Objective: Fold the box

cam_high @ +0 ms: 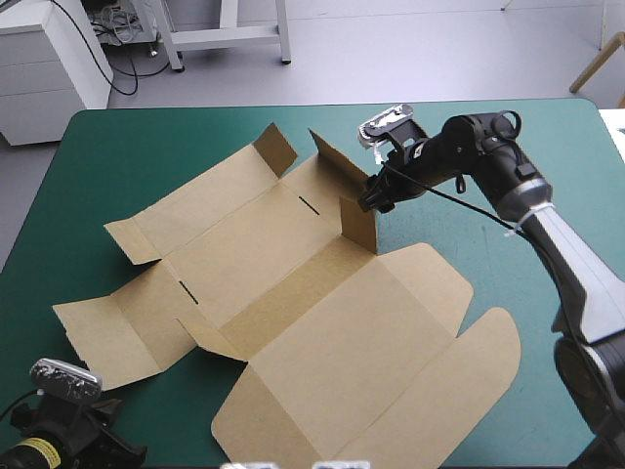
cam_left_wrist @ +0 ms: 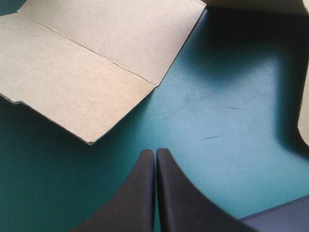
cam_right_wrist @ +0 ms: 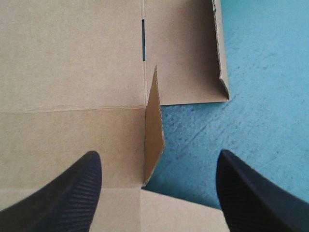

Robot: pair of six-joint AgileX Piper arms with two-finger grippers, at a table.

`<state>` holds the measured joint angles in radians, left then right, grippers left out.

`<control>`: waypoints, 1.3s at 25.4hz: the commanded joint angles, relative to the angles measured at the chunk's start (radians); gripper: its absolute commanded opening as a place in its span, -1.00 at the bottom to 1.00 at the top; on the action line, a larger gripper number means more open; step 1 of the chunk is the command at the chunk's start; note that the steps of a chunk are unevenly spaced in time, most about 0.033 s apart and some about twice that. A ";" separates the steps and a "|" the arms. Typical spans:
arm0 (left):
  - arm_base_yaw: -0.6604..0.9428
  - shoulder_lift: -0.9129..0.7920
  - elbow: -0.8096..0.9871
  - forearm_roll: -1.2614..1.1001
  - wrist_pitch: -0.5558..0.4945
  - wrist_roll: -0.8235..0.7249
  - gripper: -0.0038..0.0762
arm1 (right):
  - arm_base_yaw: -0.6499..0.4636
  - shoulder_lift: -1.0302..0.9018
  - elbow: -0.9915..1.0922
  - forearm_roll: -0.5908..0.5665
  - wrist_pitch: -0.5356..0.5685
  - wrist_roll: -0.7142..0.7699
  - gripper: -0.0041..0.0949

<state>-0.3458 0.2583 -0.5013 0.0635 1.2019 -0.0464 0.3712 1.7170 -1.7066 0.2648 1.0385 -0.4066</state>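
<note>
Brown box (cam_high: 293, 293) spread mid-tabletop (cam_high: 547, 147), one side flap (cam_right_wrist: 153, 130) upright. Right end effector (cam_right_wrist: 158, 154) wide, above flap, seemingly without contact. Left end effector (cam_left_wrist: 155, 151) pinched empty over bare teal-green cover (cam_left_wrist: 217, 121), beside box edge.

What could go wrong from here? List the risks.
1. The raised flap stands loose below the open fingers of the right gripper; it may drop flat or bend off its crease.
2. The left gripper hangs shut over the teal-green cover, clear of the box, so a push could slide the whole sheet.
</note>
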 commanded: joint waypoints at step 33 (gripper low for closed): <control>-0.004 0.013 -0.031 0.000 -0.053 -0.011 -0.93 | 0.039 0.276 -0.122 0.007 0.067 -0.121 -0.95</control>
<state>-0.3458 0.2583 -0.5013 0.0633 1.2019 -0.0496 0.4107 2.0424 -1.7974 0.2885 1.1137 -0.5117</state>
